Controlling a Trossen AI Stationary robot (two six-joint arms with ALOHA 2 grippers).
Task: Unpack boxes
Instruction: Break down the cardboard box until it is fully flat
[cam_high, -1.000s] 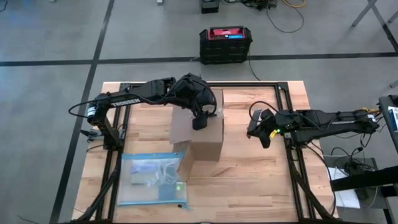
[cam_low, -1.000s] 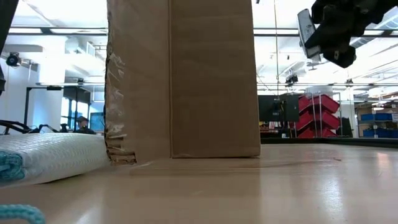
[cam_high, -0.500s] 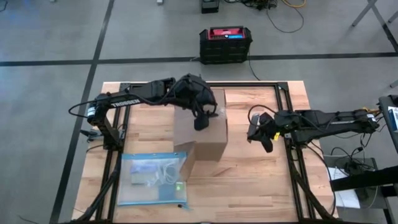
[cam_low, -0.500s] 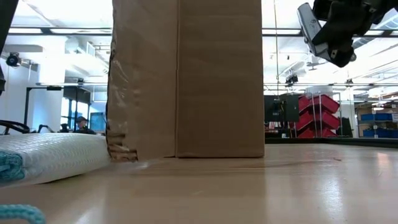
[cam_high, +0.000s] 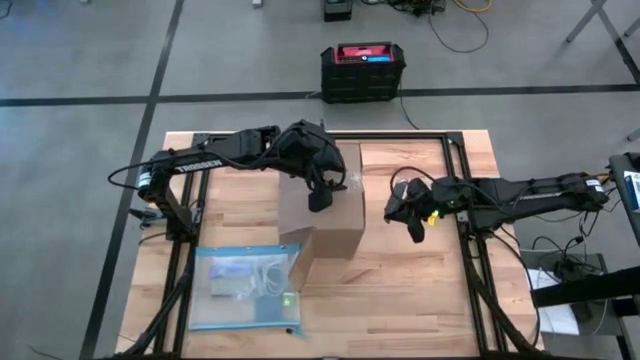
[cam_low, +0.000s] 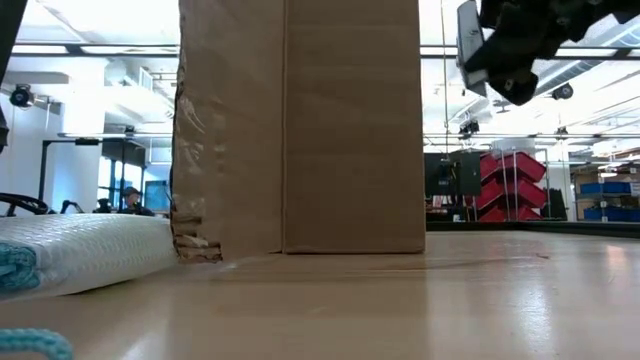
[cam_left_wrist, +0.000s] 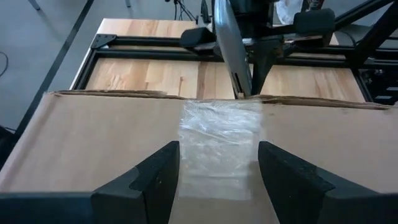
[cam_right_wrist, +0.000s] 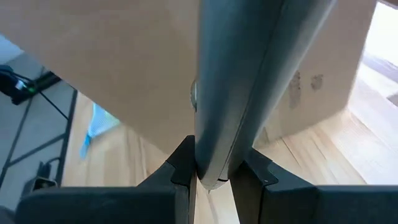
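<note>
The brown cardboard box (cam_high: 335, 225) stands upright on the table's middle, one flap open at its front left, with a clear tape strip (cam_left_wrist: 217, 140) across the top. My left gripper (cam_left_wrist: 217, 180) is open just over the top, one finger on each side of the tape. My right gripper (cam_high: 403, 212) hangs to the right of the box, above the table, shut on a flat grey tool (cam_right_wrist: 242, 74). In the left wrist view the grey tool (cam_left_wrist: 229, 43) reaches down to the box top's right edge, at the tape. My left gripper: I cannot tell whether its fingers touch the box top. My right gripper pinches the grey tool's near end (cam_right_wrist: 211, 162) between its two fingers. The tool sticks out ahead of the fingers, toward the box, clear of the table. The fingers come from the table's right, slanting a little down.
A clear blue-edged plastic bag (cam_high: 245, 285) with small parts lies on the table in front of the box, to the left. A black crate with a red top (cam_high: 362, 70) sits on the floor beyond the far edge. Bare wood lies to the right of the box.
My right gripper has moved toward the table's left, closer to the box, and has rolled a little with the tool still in its hold. The box has shifted slightly toward the table's right early on, then kept still.
</note>
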